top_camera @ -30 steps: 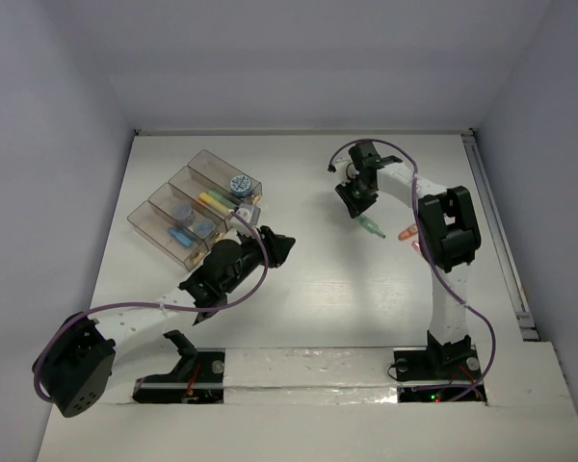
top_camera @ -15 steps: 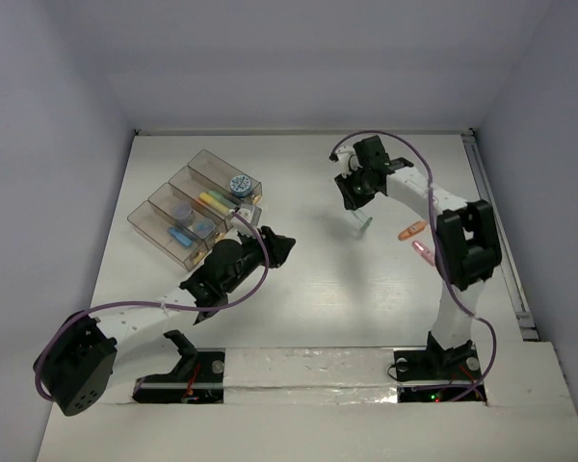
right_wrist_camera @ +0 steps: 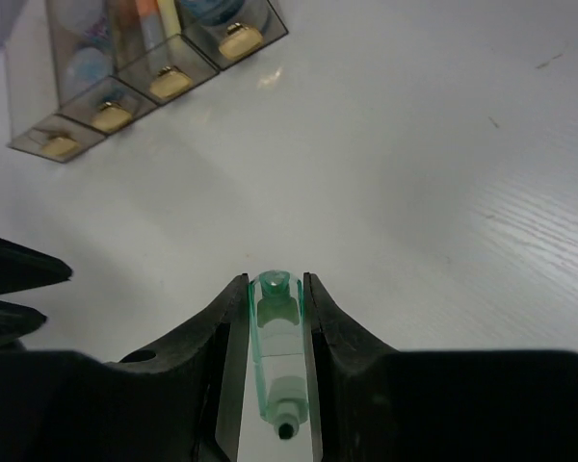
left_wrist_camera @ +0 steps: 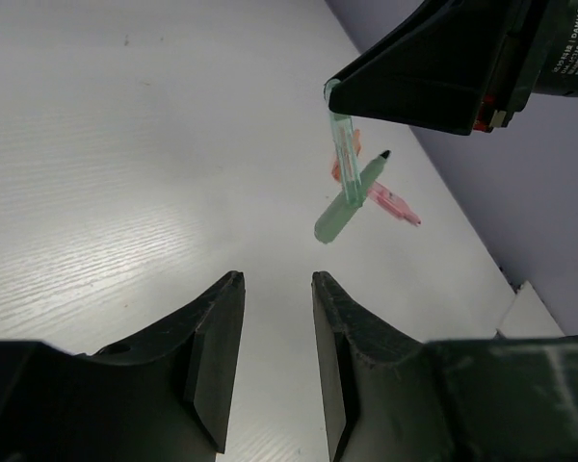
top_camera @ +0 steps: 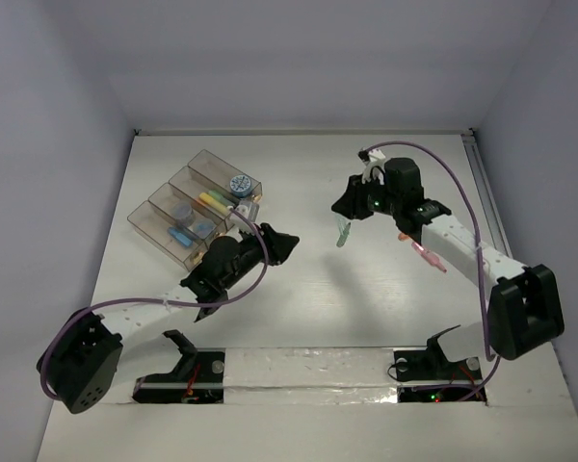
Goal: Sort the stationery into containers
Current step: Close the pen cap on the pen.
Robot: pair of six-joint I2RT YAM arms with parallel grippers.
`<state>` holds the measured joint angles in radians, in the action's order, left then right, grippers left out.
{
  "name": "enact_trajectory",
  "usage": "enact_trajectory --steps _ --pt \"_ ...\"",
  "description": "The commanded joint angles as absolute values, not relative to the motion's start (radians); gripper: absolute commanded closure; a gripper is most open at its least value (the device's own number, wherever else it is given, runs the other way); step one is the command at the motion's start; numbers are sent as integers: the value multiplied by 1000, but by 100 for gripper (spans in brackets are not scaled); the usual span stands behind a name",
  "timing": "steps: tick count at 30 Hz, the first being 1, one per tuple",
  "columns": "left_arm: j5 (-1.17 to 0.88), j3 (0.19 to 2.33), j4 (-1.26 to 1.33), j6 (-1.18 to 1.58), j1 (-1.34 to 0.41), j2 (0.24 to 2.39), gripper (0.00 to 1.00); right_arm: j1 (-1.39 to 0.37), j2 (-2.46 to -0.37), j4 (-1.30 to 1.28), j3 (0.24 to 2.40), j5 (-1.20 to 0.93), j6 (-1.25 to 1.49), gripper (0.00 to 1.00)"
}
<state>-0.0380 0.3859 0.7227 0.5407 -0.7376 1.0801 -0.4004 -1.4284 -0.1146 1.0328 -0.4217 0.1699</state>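
Jaws: right gripper (right_wrist_camera: pixel 275 289) clamps the green pen (right_wrist_camera: pixel 275 332), left gripper (left_wrist_camera: pixel 275 294) apart, empty; boxes (top_camera: pixel 204 168) part-filled, pink pen (left_wrist_camera: pixel 390 202) lies loose.

My right claw (right_wrist_camera: pixel 274 284) and left claw (left_wrist_camera: pixel 275 284) are both matt black plastic with a slightly grainy skin. The green pen (right_wrist_camera: pixel 275 337) pinched in the right one is glossy see-through plastic, totally smooth. The desk (right_wrist_camera: pixel 414 144) looks like white-painted wood, with faint grain lines showing and a soft sheen where the light hits, and the containers (right_wrist_camera: pixel 87 91) are smoky clear hard plastic with little brass-coloured metal clasps (right_wrist_camera: pixel 166 85), pretty shiny.
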Motion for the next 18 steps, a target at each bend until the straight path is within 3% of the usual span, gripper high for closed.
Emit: enact_trajectory --steps 1,4,8,18 --pt "-116 403 854 554 -733 1078 69 -399 -1344 107 1000 -469 391 80" --pt "-124 402 874 526 -733 1075 66 -399 -1302 138 985 -500 494 81" --pt "-140 399 902 433 -759 1060 55 -399 -1253 161 974 -532 587 81" --pt "37 463 878 262 -926 1075 48 -399 -1189 256 919 -568 765 83"
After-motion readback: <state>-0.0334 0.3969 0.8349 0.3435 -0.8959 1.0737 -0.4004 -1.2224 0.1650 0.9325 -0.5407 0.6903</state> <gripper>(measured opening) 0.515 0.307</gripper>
